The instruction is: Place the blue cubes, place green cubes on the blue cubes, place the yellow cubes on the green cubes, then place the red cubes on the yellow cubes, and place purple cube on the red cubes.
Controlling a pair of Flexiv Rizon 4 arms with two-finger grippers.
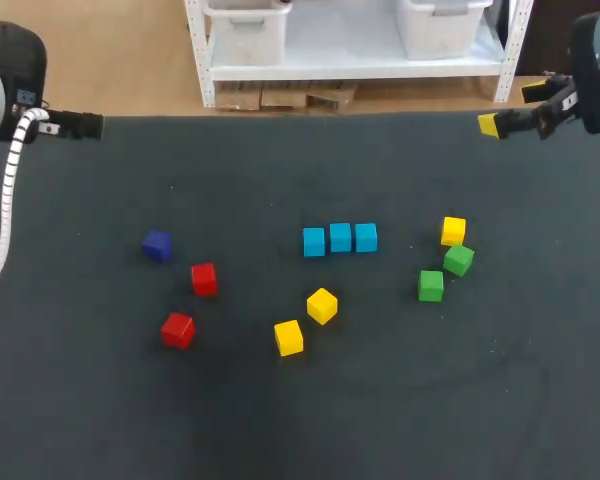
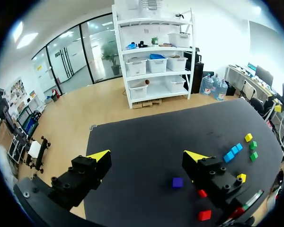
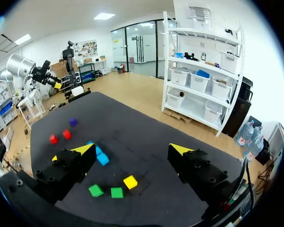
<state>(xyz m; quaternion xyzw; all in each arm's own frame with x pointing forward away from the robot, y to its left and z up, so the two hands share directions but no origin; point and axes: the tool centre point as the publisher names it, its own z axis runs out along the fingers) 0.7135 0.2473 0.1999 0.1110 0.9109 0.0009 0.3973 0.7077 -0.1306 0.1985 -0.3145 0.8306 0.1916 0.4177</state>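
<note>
Three light blue cubes (image 1: 340, 238) stand in a row at the table's middle. Left of them lie a purple cube (image 1: 157, 245) and two red cubes (image 1: 204, 279) (image 1: 178, 329). Two yellow cubes (image 1: 321, 305) (image 1: 289, 337) sit in front of the row. At the right are a third yellow cube (image 1: 453, 231) and two green cubes (image 1: 458, 260) (image 1: 431, 285). My left gripper (image 2: 148, 156) hangs open over the far left corner, high up, behind and to the left of the purple cube (image 2: 178, 182). My right gripper (image 3: 131, 149) is open above the far right corner, holding nothing, with the green cubes (image 3: 95, 190) well in front of it.
The black table (image 1: 300, 410) reaches to the picture's front edge, and a bare stretch lies in front of the cubes. Its far edge runs just behind both grippers (image 1: 85, 126) (image 1: 511, 109).
</note>
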